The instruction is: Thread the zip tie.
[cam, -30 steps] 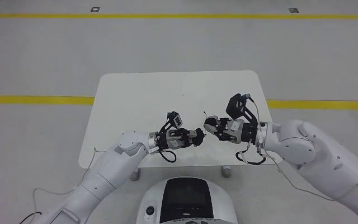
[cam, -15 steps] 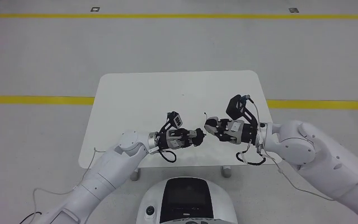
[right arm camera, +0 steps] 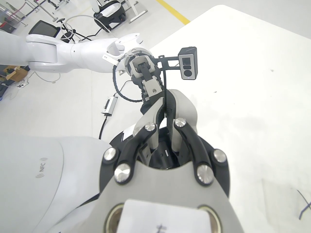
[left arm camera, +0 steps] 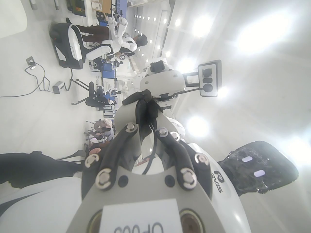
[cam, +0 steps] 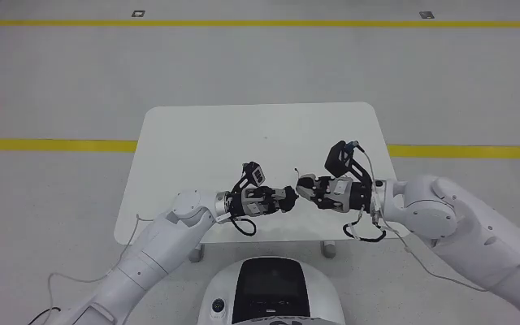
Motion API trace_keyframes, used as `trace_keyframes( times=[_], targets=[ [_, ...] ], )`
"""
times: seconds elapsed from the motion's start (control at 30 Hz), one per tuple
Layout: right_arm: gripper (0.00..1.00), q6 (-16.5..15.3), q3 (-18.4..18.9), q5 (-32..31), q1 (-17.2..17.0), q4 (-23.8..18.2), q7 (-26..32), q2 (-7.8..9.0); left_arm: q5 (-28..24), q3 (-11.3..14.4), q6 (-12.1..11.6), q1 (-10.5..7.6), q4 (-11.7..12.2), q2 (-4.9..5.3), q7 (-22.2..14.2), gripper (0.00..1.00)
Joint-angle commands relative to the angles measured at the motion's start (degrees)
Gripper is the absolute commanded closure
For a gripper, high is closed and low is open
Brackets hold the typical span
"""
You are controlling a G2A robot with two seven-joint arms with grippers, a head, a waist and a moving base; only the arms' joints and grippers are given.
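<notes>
Right gripper [right arm camera: 166, 103] clamps the zip tie [right arm camera: 165, 86] above the near edge of the table [cam: 244, 138]; left gripper [cam: 286, 197] pinches its other end. Slight misalignment could buckle the tip.

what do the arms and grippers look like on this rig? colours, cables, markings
Left arm and right arm: glossy white rounded shells. Left gripper and right gripper: grey base, silver bolts, black links, dark-padded fingers. Black cable loops at each wrist, beside a dark camera box on a bracket. Small grey marking on the right wrist shell.
</notes>
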Motion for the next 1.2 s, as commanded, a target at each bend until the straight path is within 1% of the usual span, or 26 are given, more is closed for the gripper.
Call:
trace_keyframes(
  times=[0.0, 0.43, 0.7, 0.73, 0.77, 0.8, 0.83, 0.97, 1.17],
  targets=[
    [1.00, 0.0, -0.2, 0.2, 0.2, 0.0, 0.3, 0.04, 0.0, 0.0, 0.0, 0.00, 0.0, 0.00, 0.0, 1.00],
    [1.00, 0.0, -0.1, 0.3, 0.4, 0.2, 0.9, 0.64, 0.0, 0.0, 0.0, 0.00, 0.0, 0.00, 0.0, 1.00],
    [1.00, 0.0, -1.2, 0.4, 1.0, 0.7, 1.1, 0.50, 0.0, 0.0, 0.0, 0.00, 0.0, 0.00, 0.0, 1.00],
    [0.98, 0.0, -1.3, 0.5, 1.1, 0.7, 1.1, 0.48, 0.0, 0.0, 0.0, 0.00, 0.0, 0.00, 0.0, 1.00],
    [0.83, 0.0, -1.4, 0.6, 1.2, 0.8, 1.2, 0.47, 0.0, 0.0, 0.0, 0.00, 0.0, 0.00, 0.0, 1.00],
    [0.51, 0.0, -1.4, 0.7, 1.3, 0.9, 1.2, 0.48, 0.0, 0.0, 0.0, 0.00, 0.0, 0.00, 0.0, 1.00],
    [0.00, 0.0, -1.3, 0.8, 1.4, 0.9, 1.3, 0.50, 0.0, 0.0, 0.0, 0.00, 0.0, 0.00, 0.0, 1.00],
    [0.00, 0.0, -0.6, 1.2, 1.3, 1.2, 1.1, 0.70, 0.0, 0.0, 0.0, 0.00, 0.0, 0.00, 0.0, 1.00],
    [0.00, 0.0, 1.0, 0.9, 0.2, 1.2, 1.0, 1.41, 0.0, 0.0, 0.0, 0.00, 0.0, 0.00, 0.0, 1.00]
  ],
)
